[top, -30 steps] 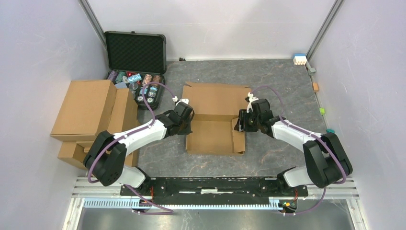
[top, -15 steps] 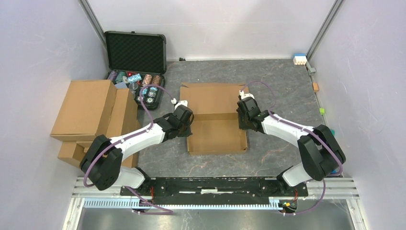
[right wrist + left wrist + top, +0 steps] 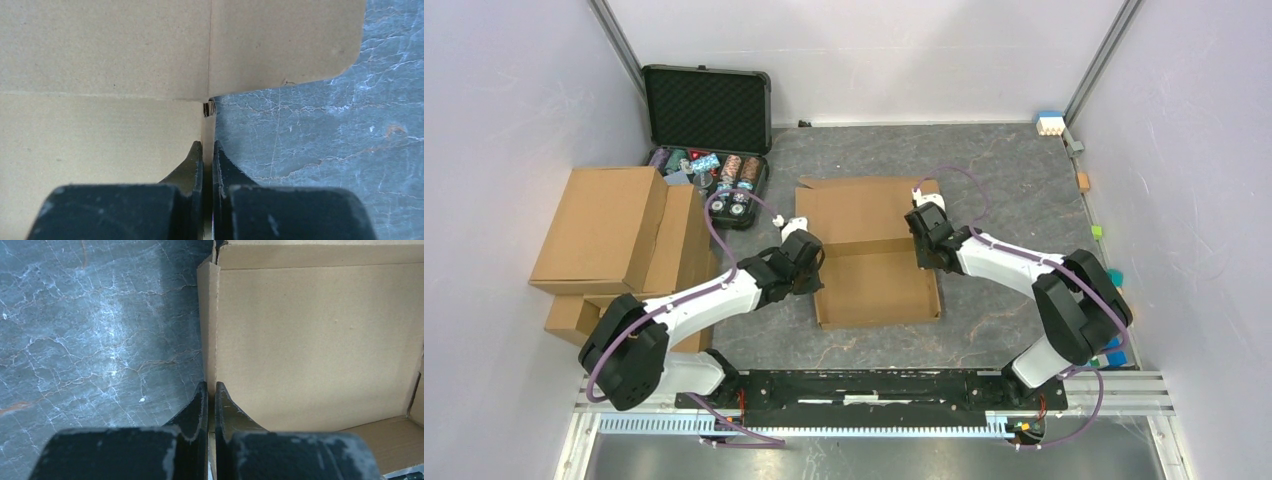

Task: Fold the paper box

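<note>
Two end effectors (image 3: 210, 388) (image 3: 208, 147) pinch the paper box (image 3: 874, 285) walls.

Soft overhead light keeps the top view bright and sharp. The left wrist view shows pale glare on the table (image 3: 100, 325), with shadow beside the paper box (image 3: 310, 340).

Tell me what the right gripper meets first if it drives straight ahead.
The right gripper, shut on the side wall of the paper box, would probably slide along that wall into the box's rear corner.
</note>
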Available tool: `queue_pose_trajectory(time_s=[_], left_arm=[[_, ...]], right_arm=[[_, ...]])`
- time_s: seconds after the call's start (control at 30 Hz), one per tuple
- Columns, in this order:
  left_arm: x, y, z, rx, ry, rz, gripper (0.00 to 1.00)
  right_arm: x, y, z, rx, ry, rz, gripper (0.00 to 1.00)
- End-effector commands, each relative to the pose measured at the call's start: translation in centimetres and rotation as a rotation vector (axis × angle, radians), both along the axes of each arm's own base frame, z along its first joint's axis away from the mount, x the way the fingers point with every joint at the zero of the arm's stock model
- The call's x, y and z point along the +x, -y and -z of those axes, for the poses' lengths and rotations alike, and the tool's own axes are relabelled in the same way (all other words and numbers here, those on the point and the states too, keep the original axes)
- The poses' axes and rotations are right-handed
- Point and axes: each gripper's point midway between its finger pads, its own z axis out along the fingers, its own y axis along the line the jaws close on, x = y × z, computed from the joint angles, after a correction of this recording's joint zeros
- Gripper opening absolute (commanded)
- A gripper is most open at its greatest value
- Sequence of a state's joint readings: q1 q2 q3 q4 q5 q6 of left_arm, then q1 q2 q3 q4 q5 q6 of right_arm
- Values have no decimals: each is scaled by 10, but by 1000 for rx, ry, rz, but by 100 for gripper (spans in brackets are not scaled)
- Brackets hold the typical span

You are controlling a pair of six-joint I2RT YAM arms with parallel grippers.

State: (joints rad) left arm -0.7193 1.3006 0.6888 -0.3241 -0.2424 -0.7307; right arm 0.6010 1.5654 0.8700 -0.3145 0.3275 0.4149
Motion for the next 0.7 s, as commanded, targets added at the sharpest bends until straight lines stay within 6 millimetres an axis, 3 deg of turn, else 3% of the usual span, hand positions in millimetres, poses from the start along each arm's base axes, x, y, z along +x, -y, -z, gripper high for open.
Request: queue_pose_trajectory(time_s=[0.0, 0.07, 0.13, 0.37, 0.5, 0.67], left_arm=[[13, 8, -18, -94, 75, -81, 5], [14, 5, -18, -92, 80, -106, 5], [14, -1, -17, -77, 84, -141, 6], [16, -12, -14, -54, 96, -199, 5], [15, -8, -12, -52, 87, -177, 5], [15, -7, -12, -42, 85, -166, 5]], right_arm=[[3, 19, -5, -189, 28, 21, 2], [0, 15, -3, -194, 7, -12, 31], [-6, 14, -1, -180, -16, -36, 43], [-42, 14, 9, -89, -80, -84, 44], [-46, 7, 8, -23, -80, -111, 55], [-44, 3, 2, 11, -71, -110, 52]])
